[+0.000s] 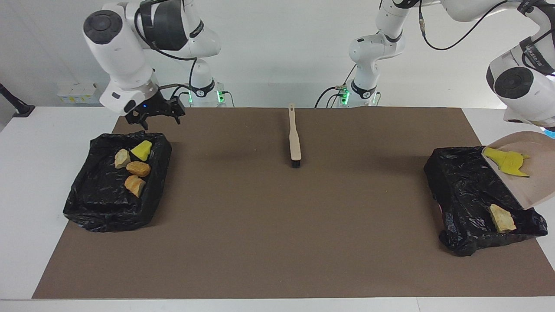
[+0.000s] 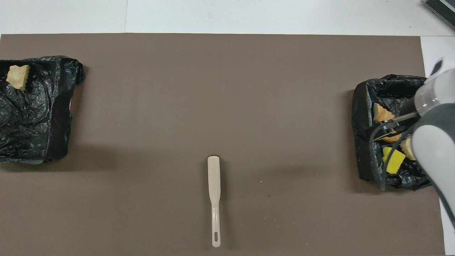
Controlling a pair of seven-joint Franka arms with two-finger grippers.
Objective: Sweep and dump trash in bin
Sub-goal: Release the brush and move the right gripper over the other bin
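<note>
The left fingers, out of sight, grip the dustpan (image 1: 537, 186) tilted over a bin (image 1: 459, 190) so the yellow trash (image 1: 507, 161) slides in beside the tan lump (image 1: 502, 218). The right fingers (image 1: 155, 118) hang wide and empty over the other bin (image 1: 99, 203).

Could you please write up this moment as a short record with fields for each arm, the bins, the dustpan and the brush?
left gripper: out of frame past the edge; its arm tilts the dustpan over the bin at its end
dustpan: yellow pieces on it
bin at left arm's end: one tan lump inside
right gripper: open, empty, over the rim of the bin at its end
bin at right arm's end: four pieces
brush: lying on the brown mat, mid-table
</note>
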